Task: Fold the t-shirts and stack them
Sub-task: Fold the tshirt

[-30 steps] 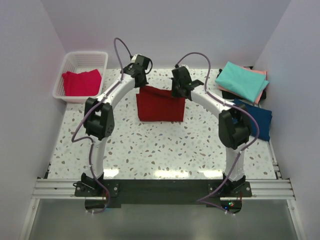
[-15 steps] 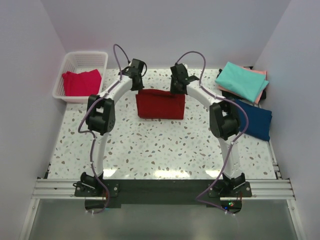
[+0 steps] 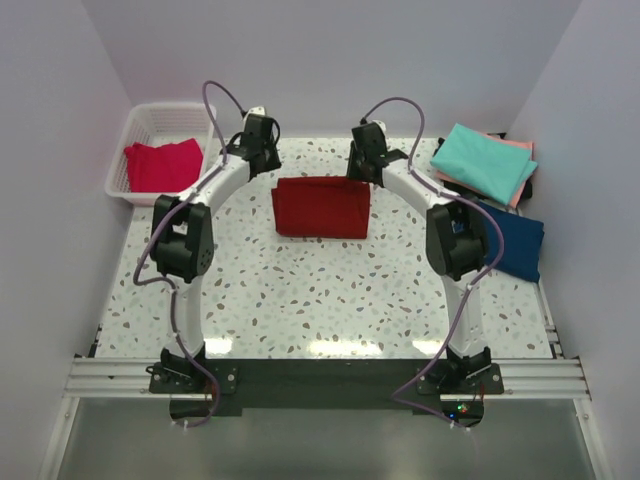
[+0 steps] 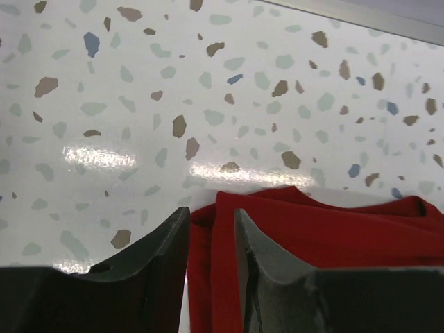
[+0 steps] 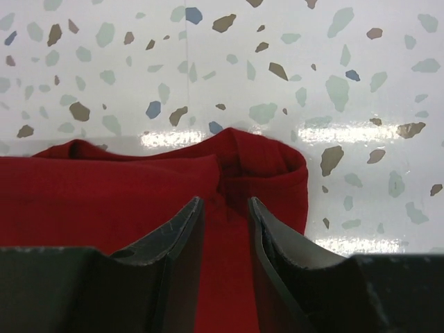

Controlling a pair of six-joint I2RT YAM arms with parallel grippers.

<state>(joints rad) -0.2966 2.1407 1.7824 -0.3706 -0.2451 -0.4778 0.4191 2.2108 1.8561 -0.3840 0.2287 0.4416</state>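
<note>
A second ago both end effectors held the large dark red soft cloth t-shirt [image 3: 322,207] up by its far corners. Now it lies flat as a folded rectangle on the speckled white counter [image 3: 300,290], and both arms have drawn back toward the far wall. The left end effector [image 4: 211,260] is released, fingers parted, with the shirt's far left corner just on its near side. The right end effector [image 5: 223,253] is likewise released, over the far right corner, where the cloth bunches into a small rounded hump. From the wrist views I cannot be sure whether the fingertips brush the cloth or hang just clear of it. I read this as one fold laid down; the shirt looks ready for another fold or a move to the pile.

Beyond both end effectors the counter's far edge and the wall are near, so I have little room that way. Outward of the left end effector sits the white lattice plastic basket [image 3: 172,108] holding a pinkish-red cloth shirt [image 3: 162,165]. Outward of the right end effector lies a folded teal cloth shirt [image 3: 485,163] atop a salmon pink one [image 3: 519,146], with a navy cloth shirt [image 3: 515,245] nearer the arm bases. The widest bare stretch is on the near side of the red shirt, between the two arms.
</note>
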